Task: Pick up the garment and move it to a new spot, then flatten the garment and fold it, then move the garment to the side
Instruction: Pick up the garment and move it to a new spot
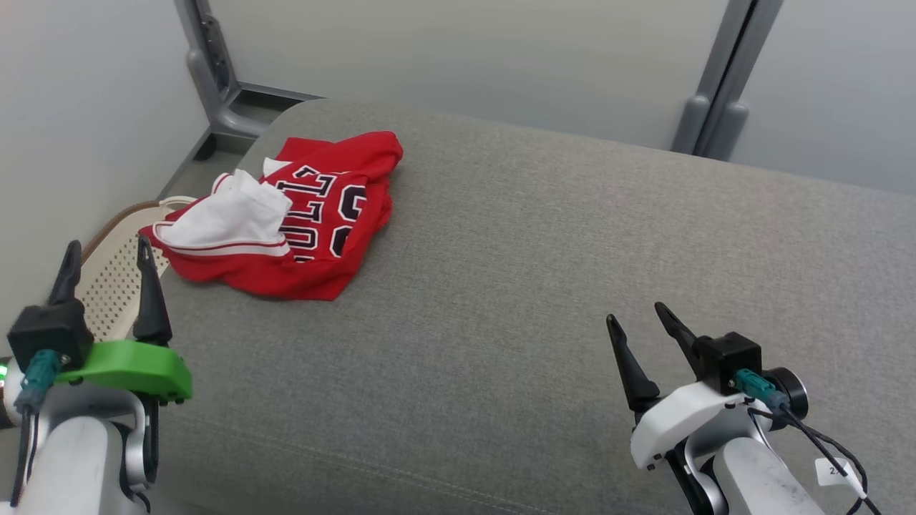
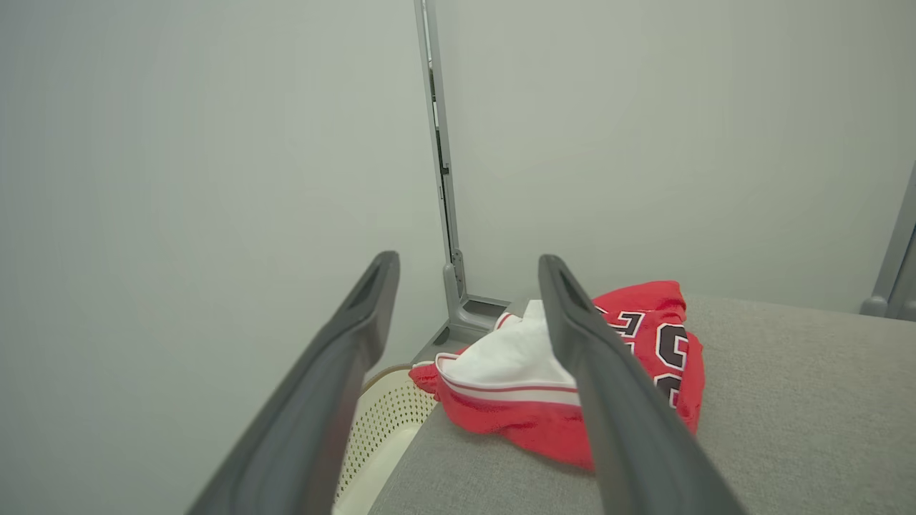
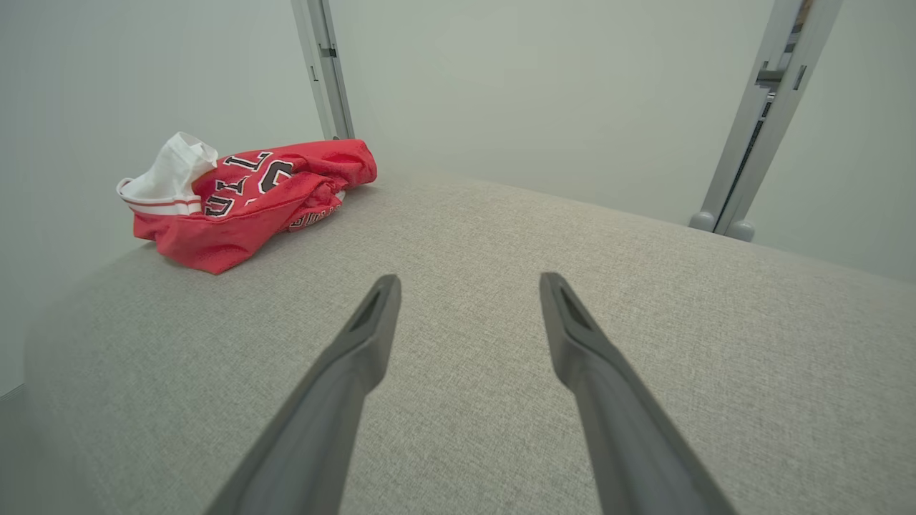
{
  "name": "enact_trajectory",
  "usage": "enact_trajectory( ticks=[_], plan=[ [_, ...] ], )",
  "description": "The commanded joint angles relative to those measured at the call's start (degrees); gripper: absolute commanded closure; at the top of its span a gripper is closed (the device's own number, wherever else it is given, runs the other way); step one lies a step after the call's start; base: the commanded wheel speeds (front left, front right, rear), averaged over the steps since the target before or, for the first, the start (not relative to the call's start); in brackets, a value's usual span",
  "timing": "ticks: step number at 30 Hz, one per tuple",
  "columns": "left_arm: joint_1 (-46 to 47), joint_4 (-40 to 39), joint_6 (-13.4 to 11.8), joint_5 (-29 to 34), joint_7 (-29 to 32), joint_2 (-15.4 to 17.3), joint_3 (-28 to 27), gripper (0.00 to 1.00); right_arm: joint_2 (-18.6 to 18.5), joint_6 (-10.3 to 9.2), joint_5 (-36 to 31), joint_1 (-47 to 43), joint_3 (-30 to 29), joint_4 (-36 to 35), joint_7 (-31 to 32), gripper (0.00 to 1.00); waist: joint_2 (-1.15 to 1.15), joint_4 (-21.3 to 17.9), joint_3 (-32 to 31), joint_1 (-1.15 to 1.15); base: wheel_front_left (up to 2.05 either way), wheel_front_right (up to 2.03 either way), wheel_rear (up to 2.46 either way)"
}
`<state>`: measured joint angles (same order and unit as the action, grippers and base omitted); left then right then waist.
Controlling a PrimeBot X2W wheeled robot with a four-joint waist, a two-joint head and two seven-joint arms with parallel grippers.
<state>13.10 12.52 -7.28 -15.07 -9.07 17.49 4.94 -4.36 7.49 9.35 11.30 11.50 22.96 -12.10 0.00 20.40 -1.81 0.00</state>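
Head view, left arm: the left gripper (image 1: pixel 107 247) stood at the lower left, by the near left edge of the grey cushion (image 1: pixel 501 300). Its two dark fingers were upright, spread apart and empty, above a green bracket (image 1: pixel 129 365).
Head view, right arm: the right gripper (image 1: pixel 635 313) stood at the lower right over the cushion. Its fingers leaned toward the upper left, likewise spread and holding nothing, and a black cable (image 1: pixel 809 429) trailed from the wrist.
Garment: the red garment (image 1: pixel 322 229) lay crumpled at the far left corner of the cushion, well apart from both grippers. White fabric was turned out on its left side and black-and-white lettering faced up.
Left wrist view: the garment appeared ahead of the parted fingers, with the right-hand finger crossing in front of it. Its left edge reached past the cushion's side, above the rim of a cream perforated basket (image 2: pixel 390 422) standing beside the cushion.
Right wrist view: the garment was seen in profile at the upper left as a low heap, its white part at the left end. Bare cushion lay beneath and ahead of the parted fingers.
Surface: a grey woven cushion with a rounded far edge and a seam along the near side.
Room: plain pale walls, with one grey metal post (image 1: pixel 215 71) behind the far left corner and a second post (image 1: pixel 723 86) at the far right.
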Motion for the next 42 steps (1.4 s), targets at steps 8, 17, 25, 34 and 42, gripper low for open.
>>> enact_trajectory(
  ticks=[8,17,25,34,42],
  plan=[
    [9.97,9.45,3.94,-2.15,0.81,2.55,-0.28,0.00,-1.25,0.00,-0.16,2.48,0.80,-1.12,0.89,0.00,0.00,-9.14,3.98,0.00,0.00,0.00,0.00],
    [19.45,20.84,8.79,-3.99,1.10,5.29,-0.18,0.00,-2.04,0.00,0.34,4.74,1.51,-1.55,0.89,0.00,0.00,-15.55,7.90,0.00,0.00,0.00,0.00],
    [27.74,30.82,12.41,-6.72,4.72,8.21,-0.34,0.00,-2.62,0.00,0.52,7.05,1.78,-1.49,0.42,0.00,0.00,-19.72,12.43,0.00,0.00,0.00,0.00],
    [33.30,38.09,13.77,-7.75,8.90,10.42,1.23,0.00,-3.24,0.00,0.54,8.66,1.80,-1.50,0.58,0.00,0.00,-21.80,15.56,0.00,0.00,0.00,0.00],
    [37.91,44.90,14.54,-8.79,16.83,11.98,3.84,0.00,-3.43,0.00,0.95,9.86,2.38,-1.06,0.33,0.00,0.00,-23.23,17.05,0.00,0.00,0.00,0.00]
  ],
)
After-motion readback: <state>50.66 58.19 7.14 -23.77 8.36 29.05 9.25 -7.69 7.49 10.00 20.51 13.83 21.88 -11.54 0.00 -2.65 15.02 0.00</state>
